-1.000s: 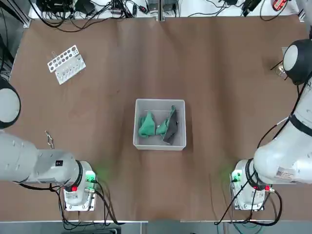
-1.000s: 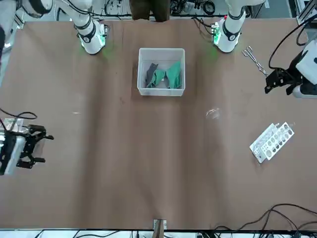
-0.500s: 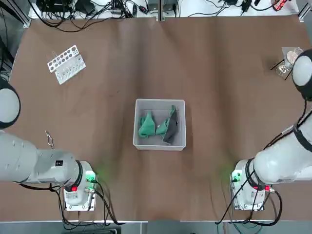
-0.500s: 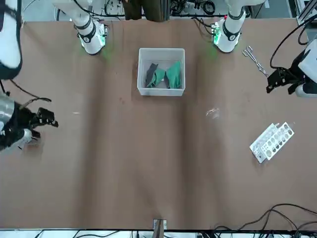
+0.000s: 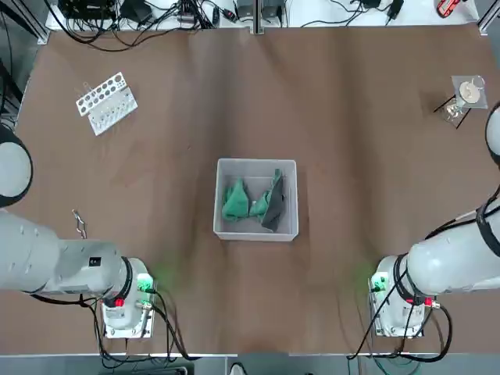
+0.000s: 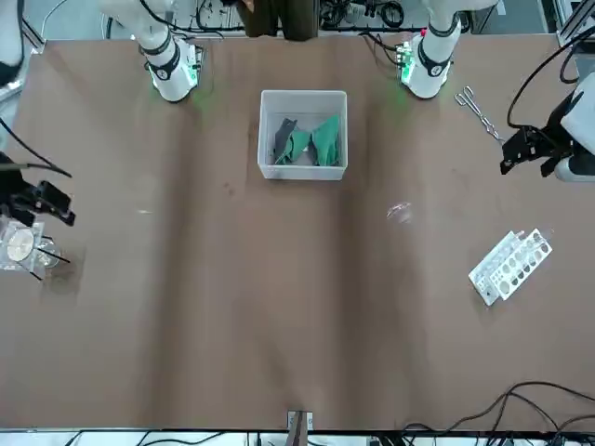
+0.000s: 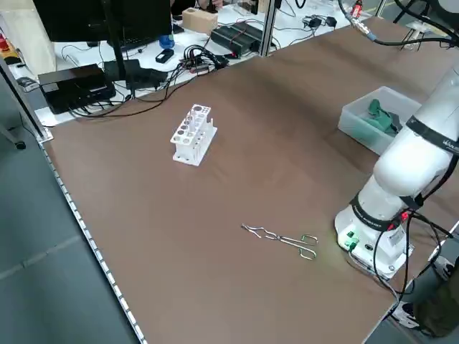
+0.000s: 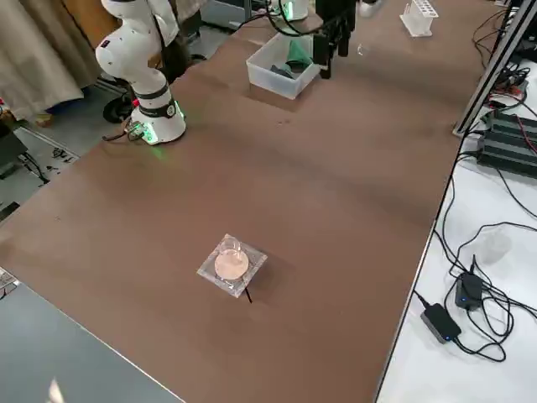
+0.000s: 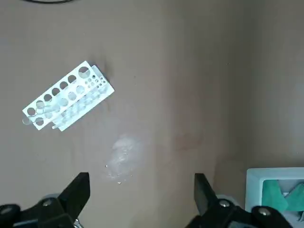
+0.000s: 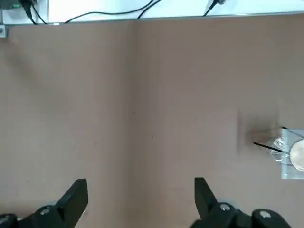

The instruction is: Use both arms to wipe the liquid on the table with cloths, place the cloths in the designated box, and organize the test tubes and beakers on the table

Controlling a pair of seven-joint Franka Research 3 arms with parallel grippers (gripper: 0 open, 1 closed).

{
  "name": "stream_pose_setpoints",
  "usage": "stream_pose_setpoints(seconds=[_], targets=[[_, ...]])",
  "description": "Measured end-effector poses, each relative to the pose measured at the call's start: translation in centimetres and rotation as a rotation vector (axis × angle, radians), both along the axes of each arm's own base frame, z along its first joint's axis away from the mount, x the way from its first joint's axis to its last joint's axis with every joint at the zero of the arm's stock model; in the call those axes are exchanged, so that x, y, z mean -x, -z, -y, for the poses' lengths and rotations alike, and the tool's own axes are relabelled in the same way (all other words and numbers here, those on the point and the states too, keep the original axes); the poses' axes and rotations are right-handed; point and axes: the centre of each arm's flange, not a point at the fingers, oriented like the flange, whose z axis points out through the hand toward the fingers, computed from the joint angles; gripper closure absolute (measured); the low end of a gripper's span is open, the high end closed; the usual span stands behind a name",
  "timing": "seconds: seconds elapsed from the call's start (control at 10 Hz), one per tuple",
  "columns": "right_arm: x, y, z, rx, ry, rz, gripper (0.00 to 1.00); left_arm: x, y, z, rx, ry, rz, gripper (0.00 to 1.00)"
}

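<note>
While cloths fill box, brown table

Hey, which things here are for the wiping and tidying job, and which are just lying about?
Job: teal-green fabric cloths, pale grey plastic box, white perforated tube rack, brown table.

Lying about: black cables.

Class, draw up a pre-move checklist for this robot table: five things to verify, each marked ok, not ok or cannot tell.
1. Cloths inside the box: ok, both lie in it.
2. Left gripper open and empty: ok, above the table near the test tube rack.
3. Right gripper open and empty: ok, above the table near the glassware.
4. Table wiped dry: not ok, a wet-looking patch shows.
5. Glassware free of liquid: cannot tell.
</note>
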Motion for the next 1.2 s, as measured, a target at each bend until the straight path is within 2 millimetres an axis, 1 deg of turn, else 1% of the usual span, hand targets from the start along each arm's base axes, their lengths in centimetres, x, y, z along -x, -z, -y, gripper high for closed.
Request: stream_pose_setpoints(seconds=[0.1,0.2,0.4,0.7,0.8,1.2], targets=[[0.5,-0.5,0.6,0.002,0.01,0.006,0.01,0.0,0.0,0.0,0.0,0.0,0.0,0.03],[0.7,-0.4,1.0,0.002,0.016,0.004,0.01,0.0,0.0,0.0,0.0,-0.001,0.0,0.03],[0.5,0.7,1.9,0.006,0.034,0.005,0.01,0.0,0.0,0.0,0.0,-0.001,0.0,0.03],[0.1,2.9,5.2,0.008,0.089,0.021,0.01,0.2,-0.3,-0.1,0.0,-0.001,0.003,0.03],[0.1,3.0,5.7,0.008,0.097,0.02,0.01,0.2,-0.2,-0.1,0.0,-0.001,0.002,0.03],[0.1,3.0,5.4,0.008,0.092,0.018,0.01,0.2,-0.2,-0.1,0.0,-0.001,-0.001,0.03]])
